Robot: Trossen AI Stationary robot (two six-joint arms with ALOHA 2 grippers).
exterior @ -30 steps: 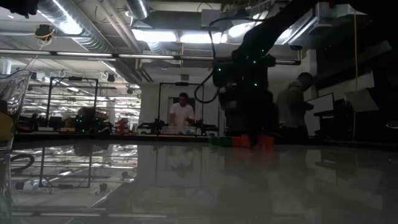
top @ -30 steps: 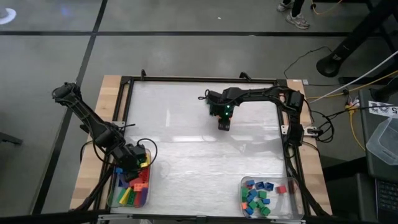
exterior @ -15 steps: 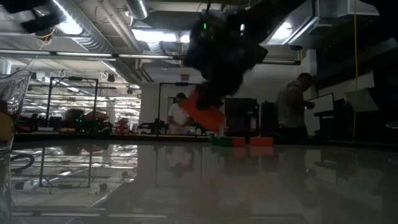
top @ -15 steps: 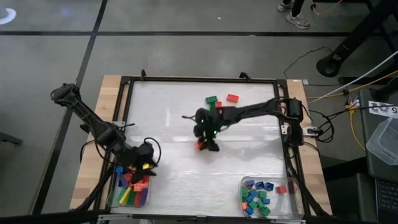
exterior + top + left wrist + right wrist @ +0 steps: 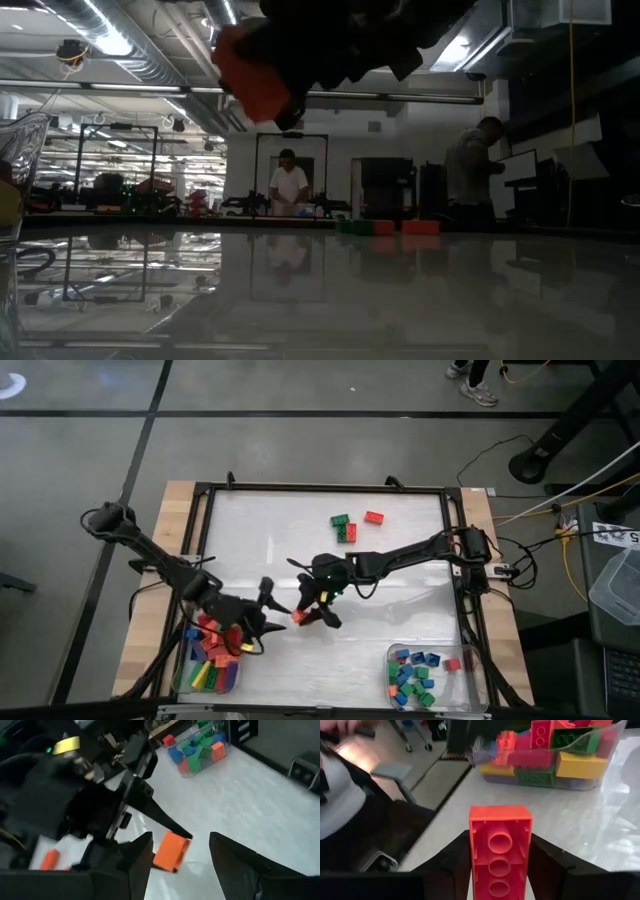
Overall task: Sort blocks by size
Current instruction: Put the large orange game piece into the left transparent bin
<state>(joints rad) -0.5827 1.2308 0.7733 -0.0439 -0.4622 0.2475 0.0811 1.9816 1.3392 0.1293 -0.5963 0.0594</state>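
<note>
An orange-red long block (image 5: 298,617) hangs above the table's near middle with my right gripper (image 5: 308,615) shut on it. In the right wrist view the block (image 5: 500,847) turns its hollow underside to the camera. My left gripper (image 5: 272,600) stands open just left of the block; in its wrist view the block (image 5: 171,851) shows beyond its two spread fingers, untouched. Two red blocks and two green blocks (image 5: 340,520) lie on the table's far middle. Long blocks fill the left tray (image 5: 178,678), small ones the right tray (image 5: 478,678). My right gripper pinches the orange-red block by its two long sides (image 5: 472,851) between its two fingers. The fingers come from the table's right, slanting a little down toward the left tray. The block (image 5: 255,75) is lifted well clear of the table and tilted.
The left tray's clear wall (image 5: 600,750) rises to the near left of the two grippers. A black frame (image 5: 320,488) runs round the table. People stand in the room beyond the far edge (image 5: 290,185). Bare tabletop (image 5: 400,610) lies between the far blocks and the right tray.
My right gripper has carried the orange-red block from the far middle toward the near left, up and clear of the table, tipping toward level. My left gripper has come up out of the left tray toward the table's right, rolling about, and has stayed open.
</note>
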